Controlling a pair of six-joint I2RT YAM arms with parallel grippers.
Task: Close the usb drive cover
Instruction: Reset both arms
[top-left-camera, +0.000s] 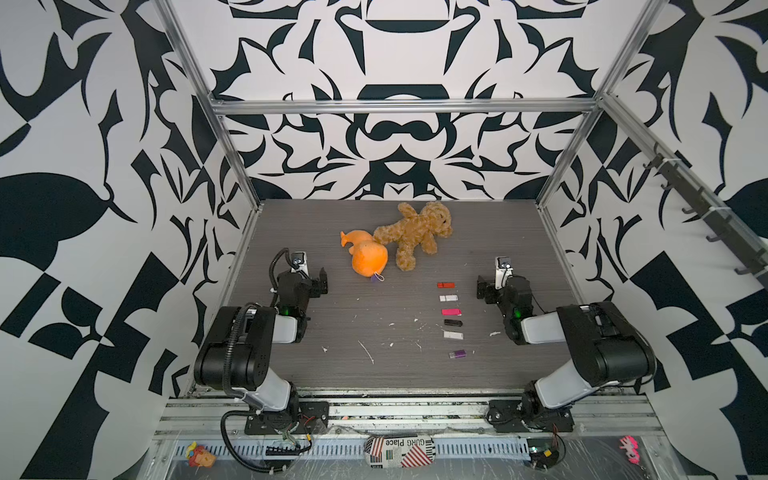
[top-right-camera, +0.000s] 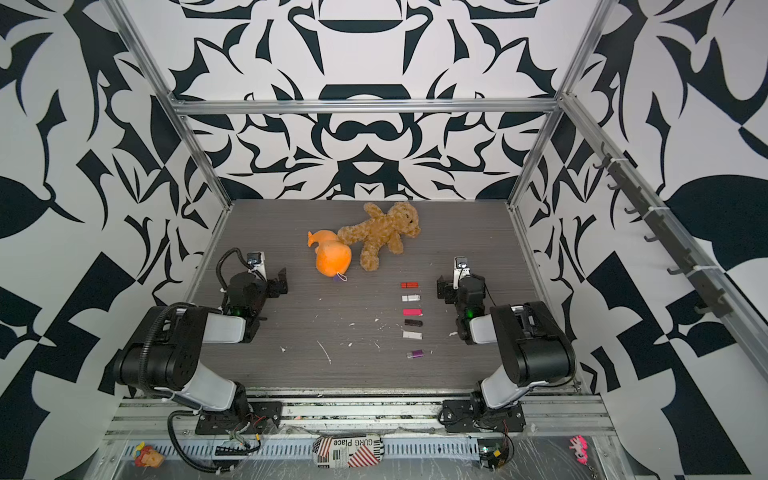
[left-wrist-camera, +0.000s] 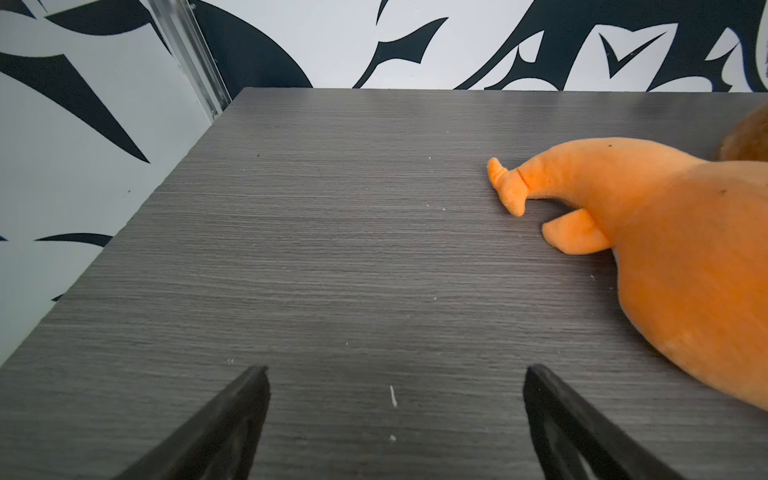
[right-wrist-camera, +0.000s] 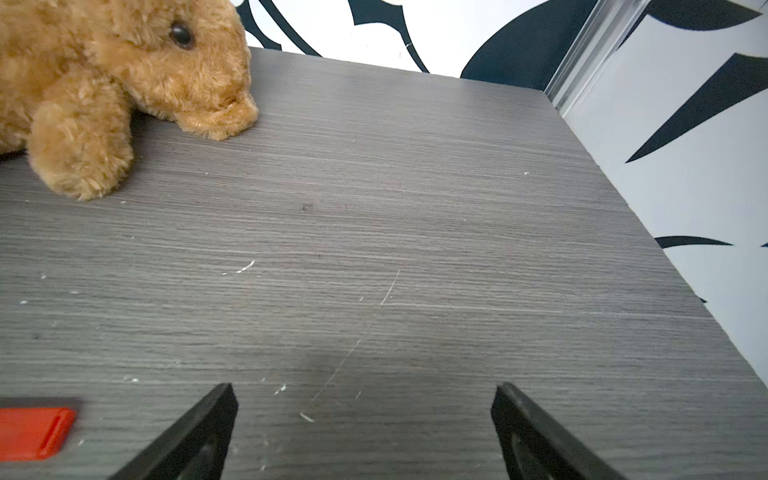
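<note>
In both top views, a column of USB drives (top-left-camera: 453, 322) is lying on the grey table (top-left-camera: 374, 374), right of centre. A red drive (top-left-camera: 446, 285) is lying at the far end, followed by a white drive (top-left-camera: 449, 298), a pink drive (top-left-camera: 451, 311), a black drive (top-right-camera: 413, 322) and a pale grey drive (top-left-camera: 453, 335). Nearest the arm bases, a purple drive (top-left-camera: 457, 354) is showing a metal tip at one end. The right gripper (top-left-camera: 482, 289) is sitting just beside the column's far end, jaws standing apart, touching no drive. The left gripper (top-left-camera: 322, 282) is sitting well apart on the opposite side, likewise spread and empty. A teddy bear (top-left-camera: 415, 232) and an orange plush toy (top-left-camera: 368, 257) are lying against each other towards the back.

From the left wrist, the left gripper (left-wrist-camera: 395, 370) is showing both fingers wide apart over bare table, with the orange plush toy (left-wrist-camera: 665, 249) lying nearby.

From the right wrist, the right gripper (right-wrist-camera: 363, 388) is holding its fingers wide with nothing between them. The red drive (right-wrist-camera: 33, 432) is lying just beside one finger, and the teddy bear (right-wrist-camera: 124, 83) is lying further off.
</note>
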